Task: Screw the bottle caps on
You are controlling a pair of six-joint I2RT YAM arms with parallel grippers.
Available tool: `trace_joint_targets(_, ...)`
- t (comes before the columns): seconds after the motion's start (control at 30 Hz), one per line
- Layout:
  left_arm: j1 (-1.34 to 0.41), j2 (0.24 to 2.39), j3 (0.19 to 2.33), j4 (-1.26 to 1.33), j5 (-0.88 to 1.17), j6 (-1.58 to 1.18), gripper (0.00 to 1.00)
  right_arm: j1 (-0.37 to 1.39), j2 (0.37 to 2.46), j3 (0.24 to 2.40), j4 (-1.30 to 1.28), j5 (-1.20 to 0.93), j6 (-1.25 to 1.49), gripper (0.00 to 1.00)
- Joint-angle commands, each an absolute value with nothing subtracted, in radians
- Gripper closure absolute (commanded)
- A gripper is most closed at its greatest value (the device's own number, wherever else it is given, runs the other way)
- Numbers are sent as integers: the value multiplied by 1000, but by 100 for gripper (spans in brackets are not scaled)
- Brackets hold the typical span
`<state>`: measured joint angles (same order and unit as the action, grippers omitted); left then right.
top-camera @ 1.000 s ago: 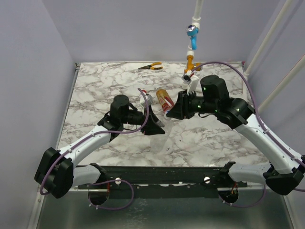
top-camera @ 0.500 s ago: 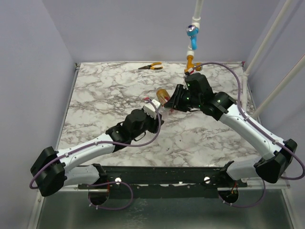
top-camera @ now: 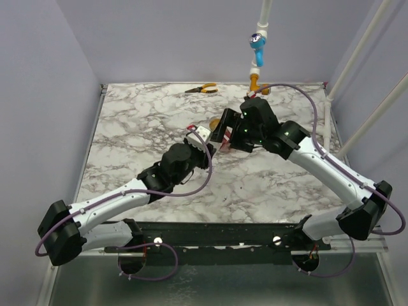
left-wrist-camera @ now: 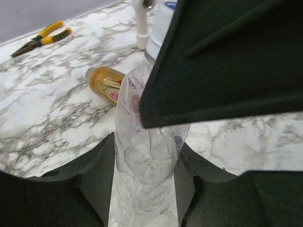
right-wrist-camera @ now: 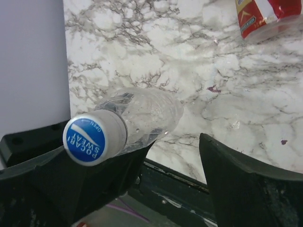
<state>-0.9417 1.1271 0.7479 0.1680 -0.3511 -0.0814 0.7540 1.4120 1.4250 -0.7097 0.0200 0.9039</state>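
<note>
My left gripper (left-wrist-camera: 144, 182) is shut on the body of a crumpled clear bottle (left-wrist-camera: 147, 137) and holds it up off the table. A white cap with a blue printed top (right-wrist-camera: 90, 139) sits on this bottle's neck (right-wrist-camera: 147, 116). My right gripper (right-wrist-camera: 173, 146) stands open at that neck, the cap lying just off its left finger (right-wrist-camera: 94, 184), nothing pinched. A second bottle with a red label and amber contents (left-wrist-camera: 106, 82) lies on the marble behind, also at the right wrist view's top edge (right-wrist-camera: 258, 14). In the top view both grippers (top-camera: 204, 137) (top-camera: 223, 131) meet mid-table.
Yellow-handled pliers (top-camera: 203, 88) lie at the back edge. A light-blue valve handle (top-camera: 257, 43) on a white pipe with an orange fitting hangs at the back right. A white pipe end (left-wrist-camera: 140, 28) stands just behind the held bottle.
My right gripper has gone from shut to open at the cap. The left arm has reached further back with the clear bottle, and the right gripper has shifted left and back.
</note>
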Motion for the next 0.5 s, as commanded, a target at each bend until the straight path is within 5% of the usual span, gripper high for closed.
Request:
trace_joint_targets(0.0, -799, 1065, 772, 99, 33, -139, 97, 737, 1311, 1504, -790, 136, 820, 2)
trace_joint_targets(0.37, -572, 1083, 764, 116, 899, -245, 97, 726, 1151, 1476, -759, -207, 463, 1)
trace_joint_targets(0.47, -567, 1089, 762, 176, 1014, -295, 97, 724, 1122, 1435, -742, -338, 406, 10)
